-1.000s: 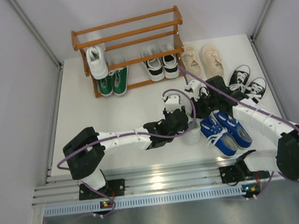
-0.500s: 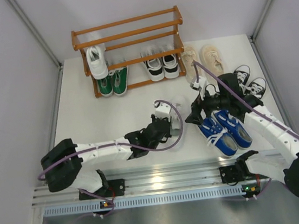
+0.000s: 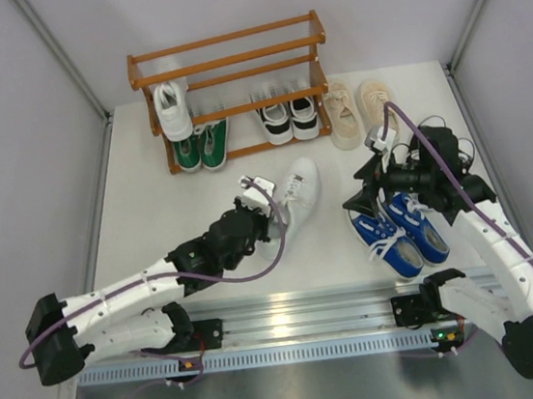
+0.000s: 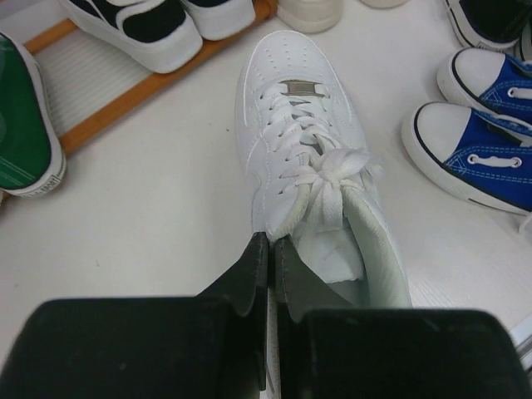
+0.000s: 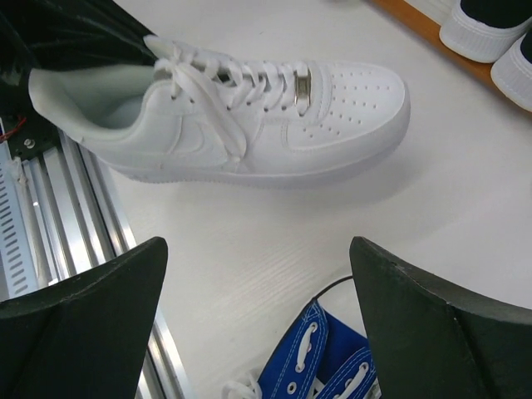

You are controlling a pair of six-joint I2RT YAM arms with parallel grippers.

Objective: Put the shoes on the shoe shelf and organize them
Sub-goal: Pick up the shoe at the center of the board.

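**Left claw holds the white sneaker, right one lets go**

My left claw [image 4: 270, 243] is pinched tight on the heel collar of the white sneaker [image 4: 295, 141]. The sneaker hangs above the worktop [image 3: 150, 204] before the shoe shelf [image 3: 230, 63], toe toward it. A second ago both arms crowded there. Now my right claw [image 5: 256, 249] is spread wide, drawn back over the blue pair [image 3: 402, 231].

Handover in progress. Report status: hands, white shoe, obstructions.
Left hand shut on white shoe at heel collar. Right hand open, empty, near blue pair. Shoe above table, toe toward shoe shelf. Nothing between them.
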